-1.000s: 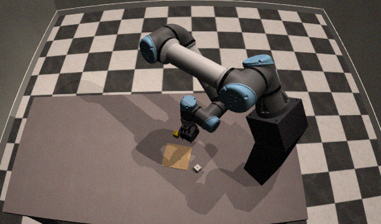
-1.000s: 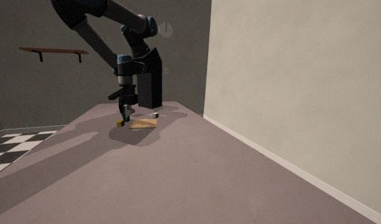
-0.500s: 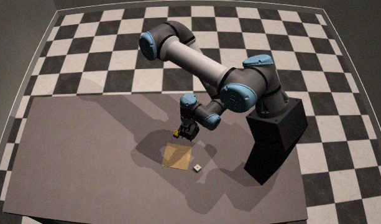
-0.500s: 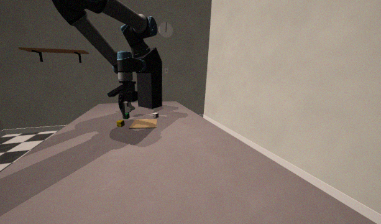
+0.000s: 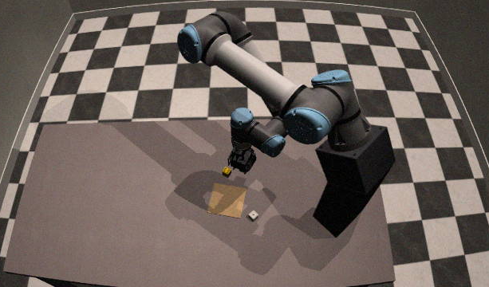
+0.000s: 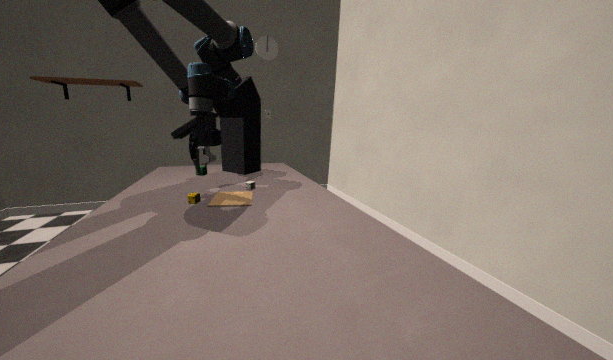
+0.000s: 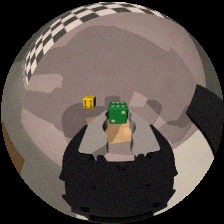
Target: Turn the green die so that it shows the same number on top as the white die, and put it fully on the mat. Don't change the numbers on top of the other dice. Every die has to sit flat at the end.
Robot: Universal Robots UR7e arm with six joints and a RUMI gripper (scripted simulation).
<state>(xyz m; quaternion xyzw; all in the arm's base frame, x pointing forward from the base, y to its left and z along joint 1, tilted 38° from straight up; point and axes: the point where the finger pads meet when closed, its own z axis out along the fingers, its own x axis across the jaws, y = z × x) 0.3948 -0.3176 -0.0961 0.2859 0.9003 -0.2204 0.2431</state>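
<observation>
The gripper (image 5: 238, 170) (image 6: 201, 167) (image 7: 118, 121) is shut on the green die (image 6: 201, 171) (image 7: 118, 114), which it holds above the table. In the wrist view one green face shows few pips and a narrower one several; which face is on top is hard to tell. In the top view the gripper hides the green die. The white die (image 5: 253, 215) (image 6: 250, 185) sits flat just beside the mat with one pip on top. The orange-tan mat (image 5: 218, 207) (image 6: 231, 202) (image 7: 119, 135) lies flat on the table.
A yellow die (image 5: 226, 171) (image 6: 194, 198) (image 7: 89, 102) sits on the table close to the gripper in the top view, off the mat. The dark robot base (image 5: 357, 171) (image 6: 241, 142) stands beyond the white die. Arm shadows fall across the mat and table.
</observation>
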